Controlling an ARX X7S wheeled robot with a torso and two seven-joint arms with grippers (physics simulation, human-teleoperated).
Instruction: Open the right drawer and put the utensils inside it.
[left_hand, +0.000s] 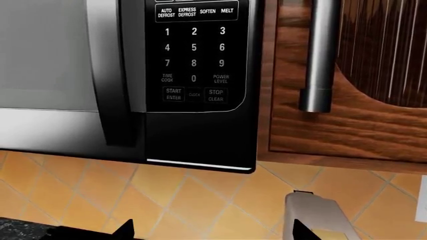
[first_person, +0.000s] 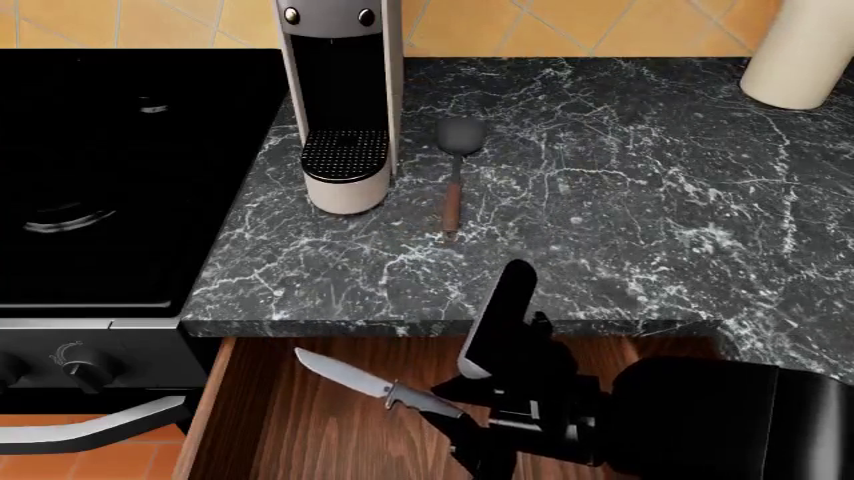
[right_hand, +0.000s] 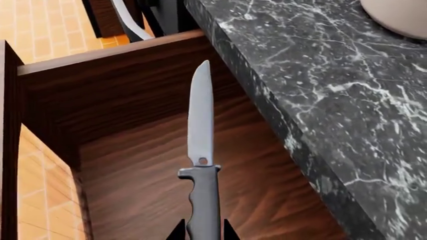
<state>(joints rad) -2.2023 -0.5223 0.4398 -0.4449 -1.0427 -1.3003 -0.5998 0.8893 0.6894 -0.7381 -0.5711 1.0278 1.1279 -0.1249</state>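
The right drawer (first_person: 287, 435) stands pulled open under the counter edge, its brown wood floor (right_hand: 133, 200) bare. My right gripper (first_person: 470, 425) is shut on the dark grey handle of the knife (first_person: 358, 380). The silver blade points out over the drawer's inside, and in the right wrist view the knife (right_hand: 200, 130) hangs above the drawer floor between the fingertips of my right gripper (right_hand: 203, 232). The spatula (first_person: 454, 180) lies on the marble counter beside the coffee machine. My left gripper (left_hand: 213, 235) is open, facing a tiled wall, and holds nothing.
A coffee machine (first_person: 340, 100) stands on the marble counter (first_person: 627, 200), left of the spatula. A black cooktop (first_person: 120, 170) is at the left, with an oven handle (first_person: 94, 425) below it. A white canister (first_person: 801, 55) sits at the back right. The left wrist view shows a microwave (left_hand: 133, 75) and a cabinet handle (left_hand: 320, 55).
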